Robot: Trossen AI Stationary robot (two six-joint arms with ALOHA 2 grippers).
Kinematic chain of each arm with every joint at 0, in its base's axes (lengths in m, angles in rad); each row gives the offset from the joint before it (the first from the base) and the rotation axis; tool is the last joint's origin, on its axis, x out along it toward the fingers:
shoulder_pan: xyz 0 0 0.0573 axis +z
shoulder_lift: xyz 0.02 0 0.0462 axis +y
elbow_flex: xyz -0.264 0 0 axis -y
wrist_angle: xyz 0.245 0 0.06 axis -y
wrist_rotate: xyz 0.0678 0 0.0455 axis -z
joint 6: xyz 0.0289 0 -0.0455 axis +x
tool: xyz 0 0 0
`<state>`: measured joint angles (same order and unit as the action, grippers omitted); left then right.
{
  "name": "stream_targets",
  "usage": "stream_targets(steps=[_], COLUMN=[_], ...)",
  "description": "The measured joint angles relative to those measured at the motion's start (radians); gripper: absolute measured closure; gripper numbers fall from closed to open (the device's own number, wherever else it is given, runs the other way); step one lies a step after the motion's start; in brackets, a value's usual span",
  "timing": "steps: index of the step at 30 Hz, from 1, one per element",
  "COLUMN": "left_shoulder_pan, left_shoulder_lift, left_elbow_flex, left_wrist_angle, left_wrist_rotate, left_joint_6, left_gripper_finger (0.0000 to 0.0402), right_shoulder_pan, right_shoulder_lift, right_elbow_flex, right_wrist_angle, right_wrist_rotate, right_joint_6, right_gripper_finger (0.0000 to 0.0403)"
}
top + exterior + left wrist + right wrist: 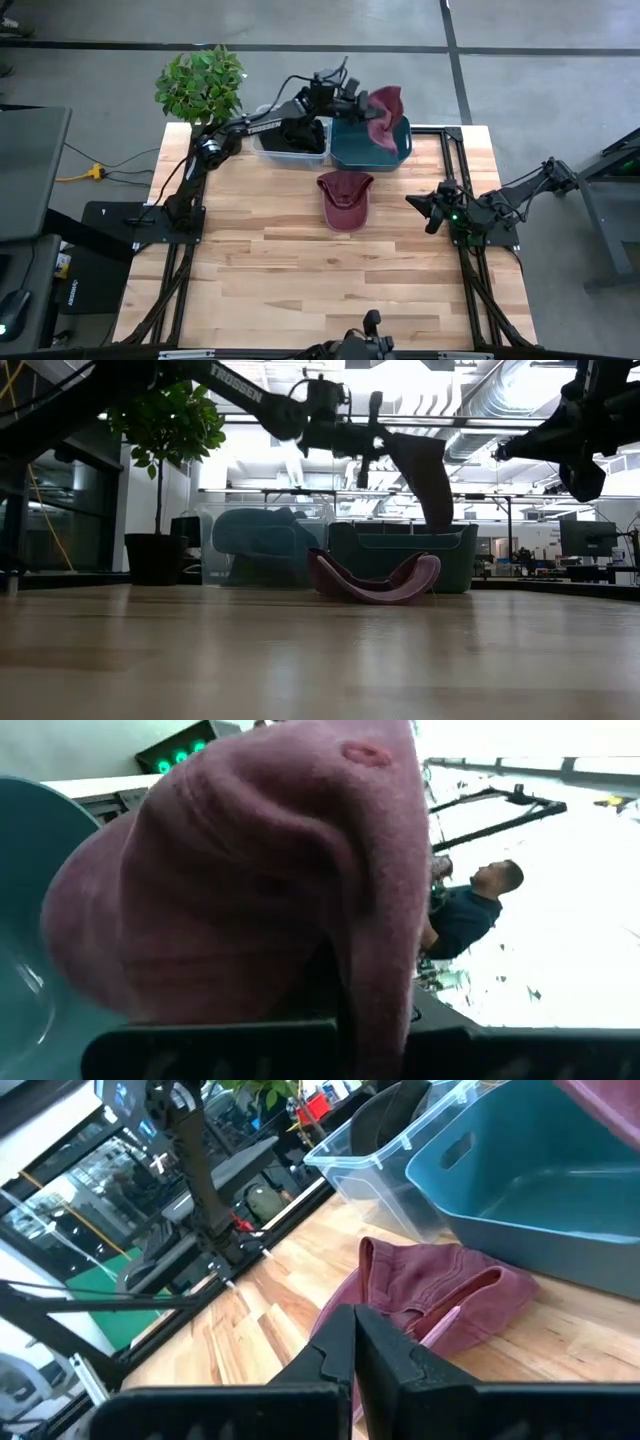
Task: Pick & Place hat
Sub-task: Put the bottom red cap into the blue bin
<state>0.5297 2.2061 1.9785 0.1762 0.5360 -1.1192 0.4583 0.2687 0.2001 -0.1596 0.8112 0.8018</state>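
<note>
Your left pincer (362,100) hangs above the teal bin (345,152) at the far edge of the table (300,260), pinching a maroon hat (385,112) that dangles from it. In the low view this hat (425,475) hangs down to the bin's rim. In the left wrist view the held hat (260,880) fills most of the picture, with the bin's teal wall (25,920) at one side and a person (470,915) far off in the room.

A second maroon hat (345,200) lies on the table just in front of the teal bin, upside down with its hollow facing up in the low view (375,582). Beside the teal bin stands a clear bin (290,140), and a potted plant (200,82) sits at the table's far left corner.

Your right pincer (430,208) waits at the right side of the table, its fingers pressed together in the right wrist view (352,1350), pointing toward the lying hat (430,1305).
</note>
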Motion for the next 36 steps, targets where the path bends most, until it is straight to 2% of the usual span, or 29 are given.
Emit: stream_targets(steps=[10,17,27,36], left_shoulder_pan=[-0.012,-0.025,-0.028,-0.037], left_shoulder_lift=[0.068,0.069,0.069,0.07], left_elbow_flex=[0.002,0.002,0.002,0.002], left_wrist_angle=[0.009,0.008,0.007,-0.022], left_wrist_rotate=[-0.073,-0.147,-0.166,-0.258], left_joint_6=[-0.068,-0.065,-0.073,-0.096], left_gripper_finger=[0.0401,0.0401,0.0401,0.0401], right_shoulder_pan=[0.0,0.0,0.0,0.0], right_shoulder_lift=[0.0,0.0,0.0,0.0], right_elbow_flex=[0.001,0.001,0.001,0.001], right_wrist_angle=[0.0,-0.001,-0.005,-0.004], right_wrist_rotate=[-0.052,-0.067,-0.07,-0.073], right_joint_6=[-0.025,-0.026,-0.026,-0.02], right_gripper_finger=[0.0403,0.0403,0.0403,0.0403])
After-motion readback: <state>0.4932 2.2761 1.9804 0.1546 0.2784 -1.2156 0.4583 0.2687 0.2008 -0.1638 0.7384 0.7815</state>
